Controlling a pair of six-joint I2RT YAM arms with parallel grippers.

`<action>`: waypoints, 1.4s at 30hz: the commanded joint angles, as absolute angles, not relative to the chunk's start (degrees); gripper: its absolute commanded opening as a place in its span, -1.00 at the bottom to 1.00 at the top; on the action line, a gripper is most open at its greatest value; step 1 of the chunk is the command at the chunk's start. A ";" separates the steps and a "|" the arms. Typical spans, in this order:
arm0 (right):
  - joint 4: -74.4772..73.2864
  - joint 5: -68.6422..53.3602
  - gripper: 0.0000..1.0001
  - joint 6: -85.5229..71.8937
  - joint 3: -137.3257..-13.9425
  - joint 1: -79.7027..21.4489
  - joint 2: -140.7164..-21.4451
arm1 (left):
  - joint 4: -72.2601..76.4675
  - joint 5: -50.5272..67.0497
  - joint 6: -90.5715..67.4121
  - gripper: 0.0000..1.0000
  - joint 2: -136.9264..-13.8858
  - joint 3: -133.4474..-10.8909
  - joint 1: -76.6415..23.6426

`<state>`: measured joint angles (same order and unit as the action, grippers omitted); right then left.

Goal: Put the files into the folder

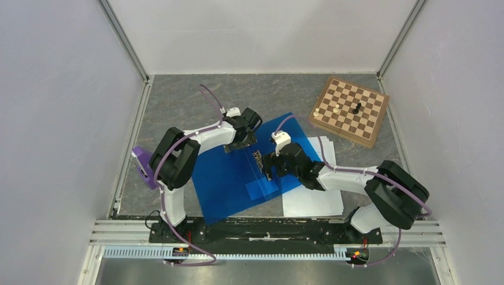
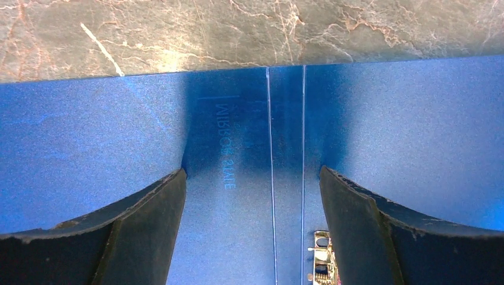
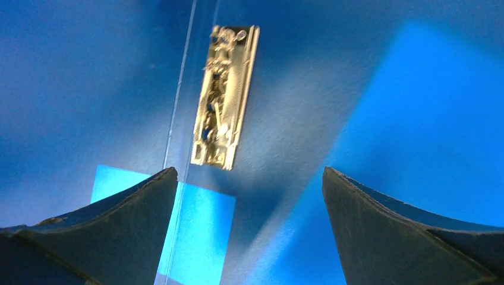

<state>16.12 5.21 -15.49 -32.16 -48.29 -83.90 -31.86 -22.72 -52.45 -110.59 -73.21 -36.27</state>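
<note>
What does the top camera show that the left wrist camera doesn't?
Only the top view shows the loose white paper sheets and the brown wooden chessboard. Only the left wrist view shows faint embossed lettering on the glossy blue plastic folder beside its spine creases, with the left gripper open just above. Both show that folder lying open on the grey marbled table.

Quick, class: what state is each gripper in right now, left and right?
Left gripper: open, holding nothing, over the folder.
Right gripper: open, holding nothing, over the folder's metal clip.
</note>
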 commanded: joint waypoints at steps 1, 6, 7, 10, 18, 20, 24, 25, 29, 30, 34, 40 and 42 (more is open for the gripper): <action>8.43 9.65 0.87 -17.85 -39.11 -46.74 -84.34 | -35.47 -25.85 -53.73 0.79 -115.63 -72.51 -37.33; 5.60 11.11 0.64 -17.04 -44.11 -46.63 -89.07 | -36.32 -26.04 -53.50 0.78 -117.73 -73.40 -38.22; 5.33 11.33 0.59 -17.11 -44.65 -46.58 -89.80 | -36.32 -25.81 -53.45 0.78 -117.94 -73.38 -38.32; 5.87 10.54 0.37 -18.04 -44.96 -46.58 -91.52 | -36.26 -25.34 -53.61 0.80 -118.65 -73.02 -38.41; 9.71 5.97 -0.04 -21.47 -42.04 -46.58 -92.18 | -34.94 -24.02 -53.95 0.81 -118.45 -70.61 -38.41; 10.60 4.60 -0.05 -22.76 -41.22 -46.59 -91.90 | -34.42 -23.69 -54.22 0.81 -118.02 -69.85 -38.45; 13.11 1.37 -0.11 -25.27 -39.20 -46.59 -90.87 | -33.36 -22.72 -55.30 0.80 -116.82 -68.16 -38.73; 13.65 0.88 -0.12 -25.91 -38.79 -46.58 -90.79 | -33.15 -22.60 -55.82 0.80 -116.56 -67.76 -38.96; 14.32 0.94 -0.21 -27.34 -37.93 -46.58 -91.18 | -32.71 -22.34 -57.45 0.79 -116.56 -66.52 -39.37; 14.48 0.99 -0.24 -27.70 -37.84 -46.58 -91.22 | -32.70 -22.24 -57.79 0.79 -116.62 -66.38 -39.39; 14.95 0.16 -0.32 -28.81 -38.00 -46.58 -91.14 | -32.61 -22.42 -58.45 0.79 -116.58 -65.84 -39.52; 15.19 0.18 -0.35 -29.56 -37.69 -46.66 -90.28 | -32.46 -22.43 -58.89 0.79 -116.54 -65.24 -39.46; 15.36 -1.66 -0.38 -29.90 -37.45 -46.72 -90.26 | -32.43 -22.43 -59.14 0.79 -116.51 -65.04 -39.46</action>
